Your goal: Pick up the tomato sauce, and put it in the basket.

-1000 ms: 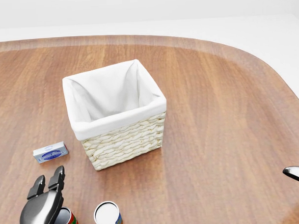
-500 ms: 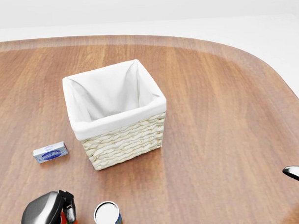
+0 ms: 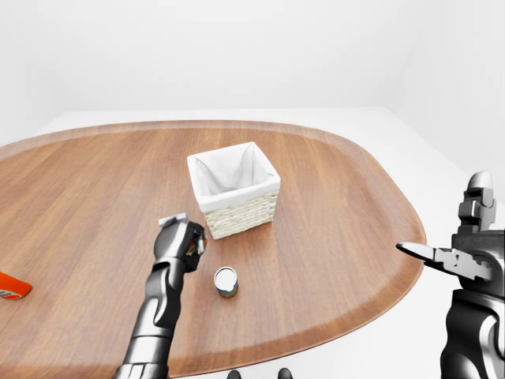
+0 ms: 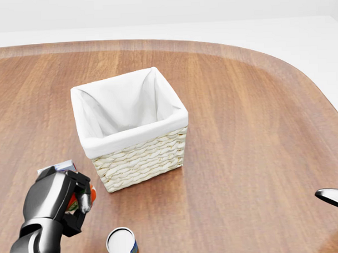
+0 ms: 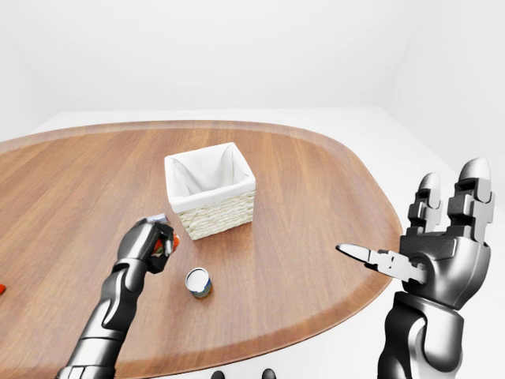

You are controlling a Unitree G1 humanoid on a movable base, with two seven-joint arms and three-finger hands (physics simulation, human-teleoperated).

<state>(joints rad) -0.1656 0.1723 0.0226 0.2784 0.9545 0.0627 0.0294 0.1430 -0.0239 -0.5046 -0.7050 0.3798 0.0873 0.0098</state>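
My left hand (image 4: 76, 199) is shut on the tomato sauce can (image 4: 72, 205), a red-labelled can that shows only between the fingers. It holds the can above the table, just left of the lower left corner of the basket. The wicker basket (image 4: 141, 159) has a white cloth lining and stands open and empty in the middle of the head view. My right hand (image 5: 432, 254) is open and empty off the table's right edge; only a fingertip (image 4: 332, 197) shows in the head view.
A second can (image 4: 121, 242) with a pale lid and a blue-yellow label stands at the bottom of the head view. A small blue-and-white box (image 4: 65, 165) lies partly behind my left hand. An orange object (image 3: 13, 287) lies at the left edge of the left-eye view.
My left hand closed on the tomato sauce can and lifted it off the table, up in the view toward the basket. It now covers part of the small box.
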